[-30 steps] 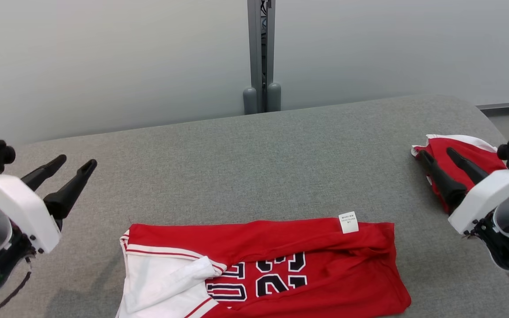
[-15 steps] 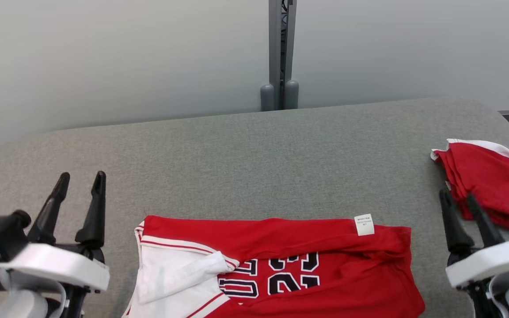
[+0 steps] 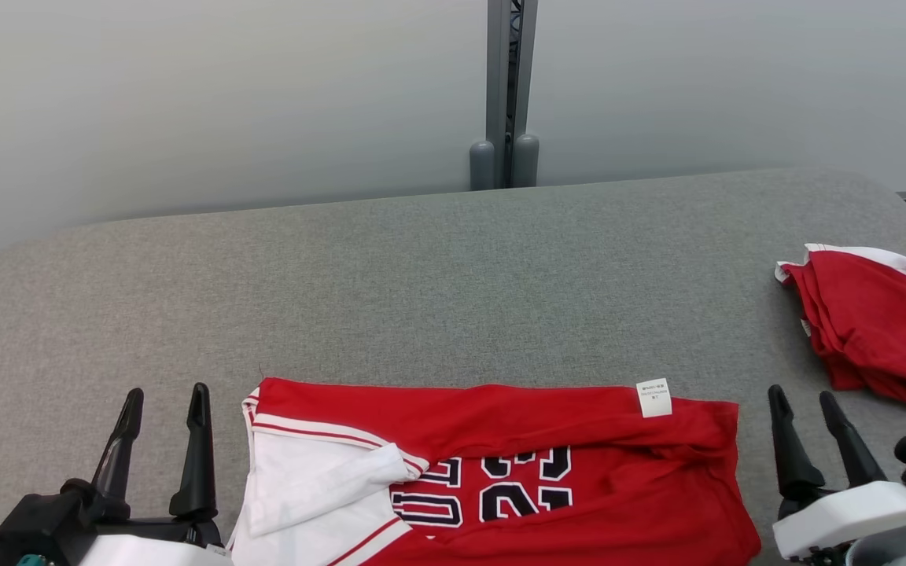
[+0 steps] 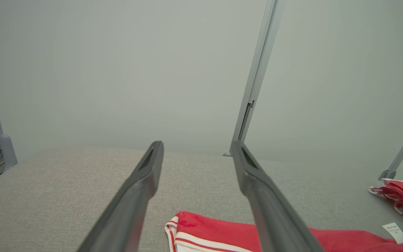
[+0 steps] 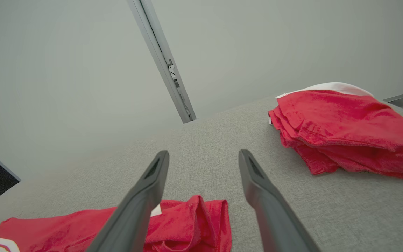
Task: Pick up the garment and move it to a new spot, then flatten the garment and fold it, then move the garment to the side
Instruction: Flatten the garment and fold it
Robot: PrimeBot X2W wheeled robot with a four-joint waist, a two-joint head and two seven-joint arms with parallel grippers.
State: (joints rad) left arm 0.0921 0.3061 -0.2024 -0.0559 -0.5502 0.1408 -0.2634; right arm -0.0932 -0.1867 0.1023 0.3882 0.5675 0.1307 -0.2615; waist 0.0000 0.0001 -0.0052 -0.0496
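1. Wall: pale grey panels behind the tabletop, split by a grey upright post with two rounded feet at its base.

2. Tabletop: grey woven covering with rounded far corners.

3. Jersey: red with white panels and dark, white-edged lettering. It lies flat at the near edge of the tabletop, about midway between the two hands. Its upper part is folded down over itself, and its lower part runs out of the head view.

4. Folded garment: red with a white edge, a loose, layered pile at the right edge of the tabletop, well apart from the jersey.

5. Left hand: two dark fingers spread wide and holding nothing, just beside the jersey's left edge and clear of it.

6. Right hand: fingers likewise spread wide and empty, near the jersey's right edge, with the folded garment beyond it.

7. Label: a small white tag with print too small to read, on the jersey's upper right edge.
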